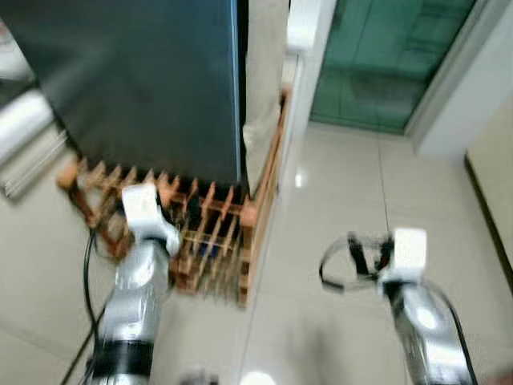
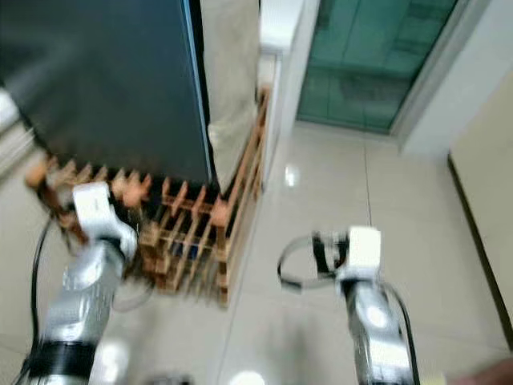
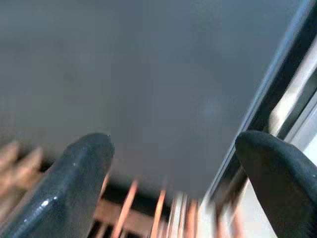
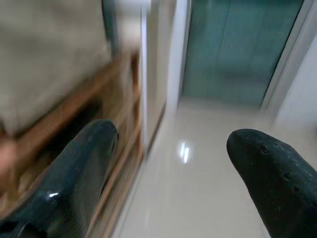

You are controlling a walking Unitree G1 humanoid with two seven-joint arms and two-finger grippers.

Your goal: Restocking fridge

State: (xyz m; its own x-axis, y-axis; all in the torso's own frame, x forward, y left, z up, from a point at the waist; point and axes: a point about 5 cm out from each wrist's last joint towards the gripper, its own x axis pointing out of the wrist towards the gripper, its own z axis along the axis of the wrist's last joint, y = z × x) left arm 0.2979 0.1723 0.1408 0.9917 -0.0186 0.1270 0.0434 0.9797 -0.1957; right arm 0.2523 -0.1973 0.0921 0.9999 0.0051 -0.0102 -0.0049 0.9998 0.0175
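A tall dark fridge [image 1: 144, 80] stands with its door shut on a low wooden slatted rack [image 1: 208, 241]. Both head views are blurred. My left arm [image 1: 140, 273] reaches to the rack's front, just below the fridge door. In the left wrist view my left gripper [image 3: 173, 148] is open, its fingers [image 3: 79, 173] spread before the dark door with nothing between them. My right arm [image 1: 417, 313] hangs over the bare floor to the right of the rack. My right gripper [image 4: 171, 144] is open and empty, facing the rack's side and the floor.
A beige cover [image 1: 260, 80] hangs along the fridge's right side. A white door post [image 1: 309, 48] and a teal glass door [image 1: 385, 56] lie beyond. Glossy pale tiles [image 1: 337, 200] spread to the right. A silver object [image 1: 24, 128] sits at the far left.
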